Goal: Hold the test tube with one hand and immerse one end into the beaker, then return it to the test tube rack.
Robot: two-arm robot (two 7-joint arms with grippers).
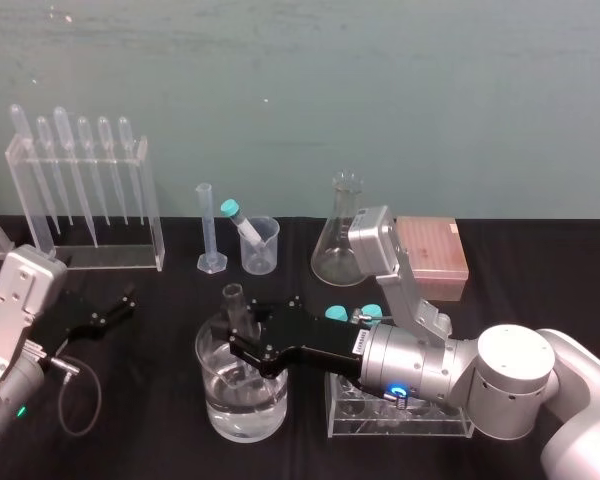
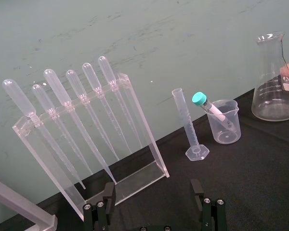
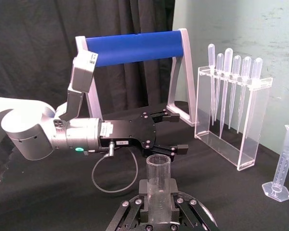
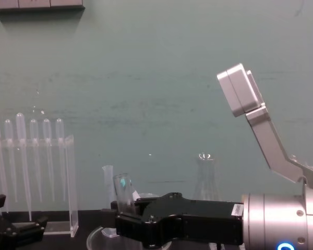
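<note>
Near the desk's front edge, the right gripper (image 1: pixel 248 335) clamps the test tube (image 1: pixel 232 298); the left gripper (image 1: pixel 115 308) sits by the left edge, fingers spread. The water-filled glass dish (image 1: pixel 212 395) holds the tube's lower end. The beaker (image 1: pixel 263 250) stands near the back edge.

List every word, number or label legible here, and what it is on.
No text reads clearly.
White sticker on the right gripper, holding the test tube: too small to read.
White stickers on the left gripper: too small to read.
Printed scale on the conical flask: blurred.
Graduations on the graduated cylinder: blurred, no numbers legible.
</note>
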